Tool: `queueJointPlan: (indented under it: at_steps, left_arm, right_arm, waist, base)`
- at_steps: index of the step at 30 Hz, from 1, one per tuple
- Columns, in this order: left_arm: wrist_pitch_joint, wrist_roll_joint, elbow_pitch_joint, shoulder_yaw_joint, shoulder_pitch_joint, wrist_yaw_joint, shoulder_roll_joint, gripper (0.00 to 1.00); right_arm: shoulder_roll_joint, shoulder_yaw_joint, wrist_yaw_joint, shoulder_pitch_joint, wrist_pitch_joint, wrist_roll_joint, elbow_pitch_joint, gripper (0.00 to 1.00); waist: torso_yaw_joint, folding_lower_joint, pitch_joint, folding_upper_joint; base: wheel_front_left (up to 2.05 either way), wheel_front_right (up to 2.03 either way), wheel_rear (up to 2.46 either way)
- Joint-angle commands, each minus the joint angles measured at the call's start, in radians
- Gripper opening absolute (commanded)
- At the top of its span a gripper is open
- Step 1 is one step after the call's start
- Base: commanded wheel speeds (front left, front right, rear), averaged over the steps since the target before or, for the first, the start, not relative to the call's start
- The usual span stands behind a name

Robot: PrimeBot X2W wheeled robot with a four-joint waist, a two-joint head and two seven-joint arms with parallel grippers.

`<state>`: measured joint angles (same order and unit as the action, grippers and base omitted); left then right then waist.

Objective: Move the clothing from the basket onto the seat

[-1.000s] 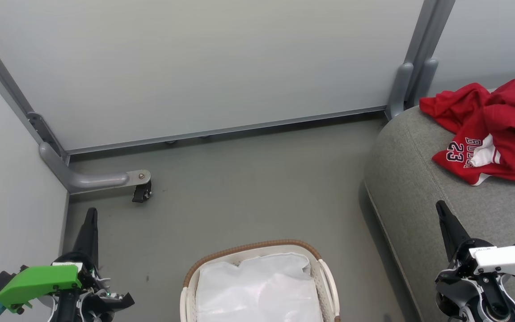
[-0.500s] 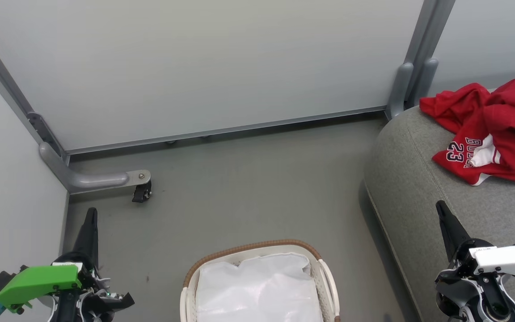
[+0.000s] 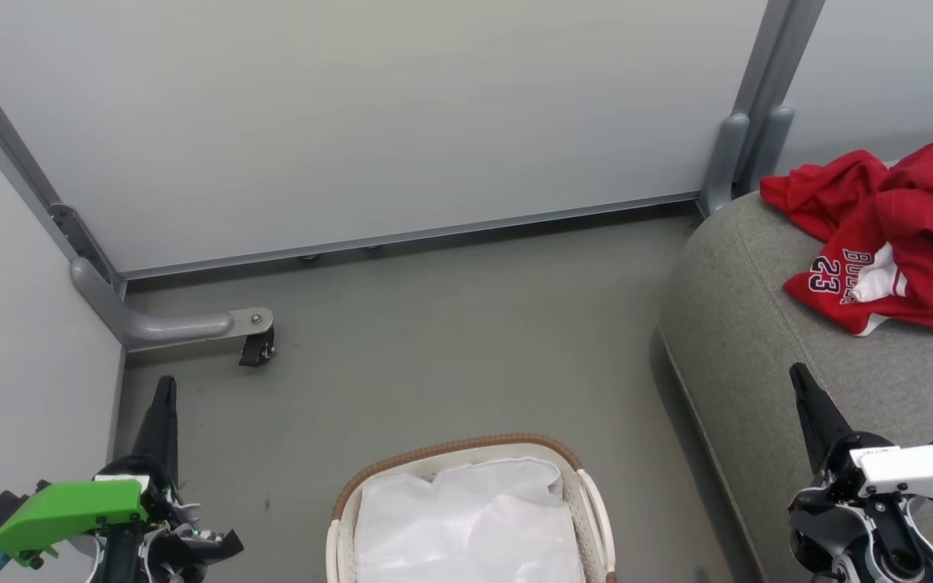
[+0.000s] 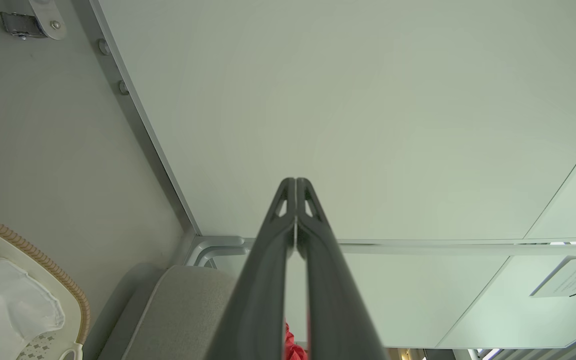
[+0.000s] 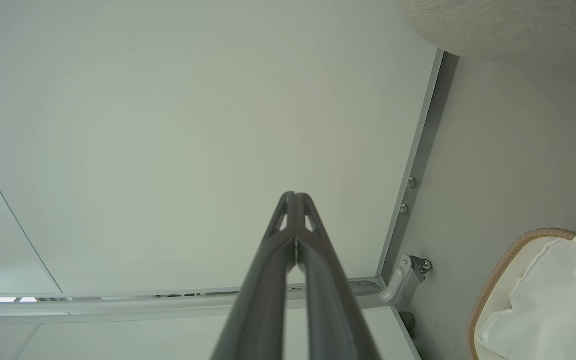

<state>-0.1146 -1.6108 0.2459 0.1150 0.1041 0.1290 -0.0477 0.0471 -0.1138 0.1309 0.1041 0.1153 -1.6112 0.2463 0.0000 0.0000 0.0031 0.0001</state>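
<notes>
Head view: L gripper [image 3: 165,385] fingers pressed together, empty; R gripper [image 3: 797,372] same. The clothing [image 3: 904,235] is heaped on seat [image 3: 742,340], ahead-right of R gripper. The basket [image 3: 450,449] sits btwn both grippers, white liner [image 3: 466,518] inside.
L wrist: basket lower left of fingers.
R wrist: basket lower right.

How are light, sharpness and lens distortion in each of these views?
Head view: soft, even light, no glare; the print on the clothing is sharp; a dim shadow lies on the floor beside the seat. Left wrist view: the near fingers look slightly soft. Right wrist view: straight wall rails seem slightly bowed.
</notes>
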Motion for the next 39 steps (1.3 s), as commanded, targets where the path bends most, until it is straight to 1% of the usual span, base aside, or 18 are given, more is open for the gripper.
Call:
queueJointPlan:
  at_steps: [1, 39]
  left_arm:
    - [-0.004, -0.003, -0.002, 0.003, 0.01, 0.005, -0.005, 0.0]
    - [-0.004, -0.002, -0.002, 0.003, 0.01, 0.005, -0.005, 0.0]
  right_arm:
    - [0.006, -0.002, 0.0, 0.008, 0.001, -0.003, -0.004, 0.0]
    - [0.006, -0.002, 0.0, 0.008, 0.001, -0.004, -0.004, 0.0]
  waist:
    - [0.0, 0.0, 0.0, -0.0001]
    - [0.0, 0.0, 0.0, -0.0001]
  base:
    - [0.0, 0.0, 0.0]
    - [0.0, 0.0, 0.0]
